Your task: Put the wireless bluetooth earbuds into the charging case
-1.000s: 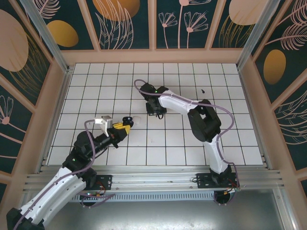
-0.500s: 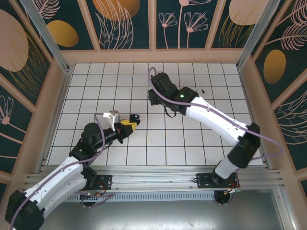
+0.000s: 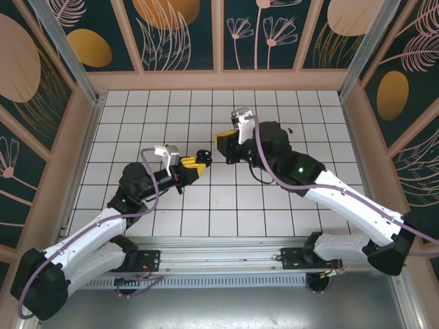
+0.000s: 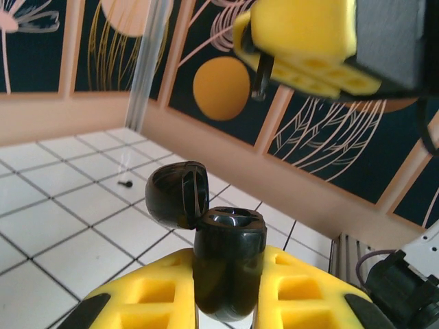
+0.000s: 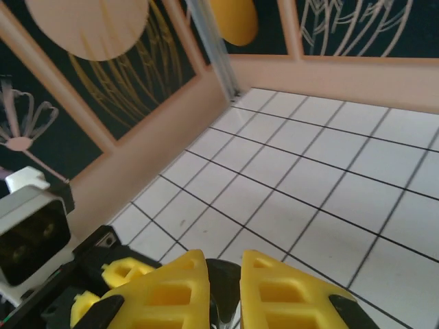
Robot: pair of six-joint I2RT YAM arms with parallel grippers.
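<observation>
Since a second ago, our left arm edged inward and our right arm rose: right gripper (image 3: 223, 142) now near left gripper (image 3: 197, 163), mid-table. Left claw clamped on black charging case (image 4: 230, 264), upright, lid (image 4: 180, 195) flipped open. Right claw nearly closed, pinching dark earbud (image 4: 260, 77), near case, not touching. We spot loose black earbud (image 3: 291, 129) on far side of white tiled table (image 3: 137, 110).

**Top external camera:** fixed high above and behind the arm bases, looking down over the whole tiled table (image 3: 274, 205).
**Left wrist camera:** close behind the left end effector (image 4: 230, 281) and its charging case (image 4: 226, 253), facing upward at the right end effector (image 4: 302, 51).
**Right wrist camera:** close, looking down across the tiles at the left arm's camera housing (image 5: 31, 229).

The wrist views show opposite sides of the table.
</observation>
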